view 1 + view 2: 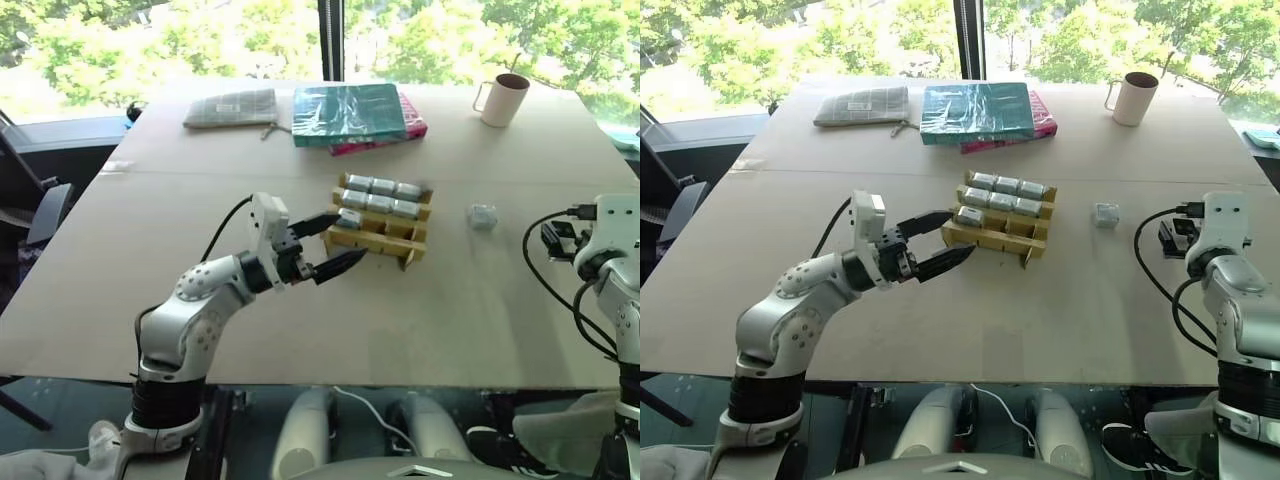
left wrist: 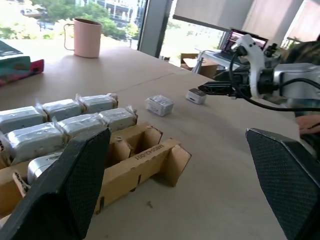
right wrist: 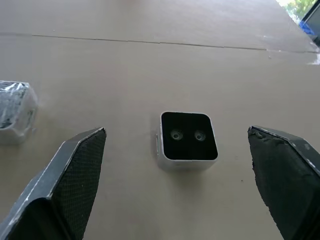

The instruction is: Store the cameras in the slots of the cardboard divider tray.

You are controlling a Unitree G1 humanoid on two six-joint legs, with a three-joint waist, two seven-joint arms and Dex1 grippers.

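Cardboard divider tray (image 1: 385, 232), mid-bench (image 1: 300, 310): seven wrapped cameras (image 1: 380, 196) slotted in, three in the far row, three in the middle, one in the near row's left slot; other near slots vacant. One wrapped camera (image 1: 482, 216) loose on the bench right of the tray. White camera with black face (image 3: 188, 140) loose on the bench. Left end effector (image 1: 333, 243): fingers apart, beside the tray. Right end effector (image 3: 180, 190): fingers apart, over the white camera.

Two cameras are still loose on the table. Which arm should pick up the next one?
Right. The right gripper is open with the white camera lying between its fingers. The left gripper is open at the cardboard divider tray, away from the wrapped camera.
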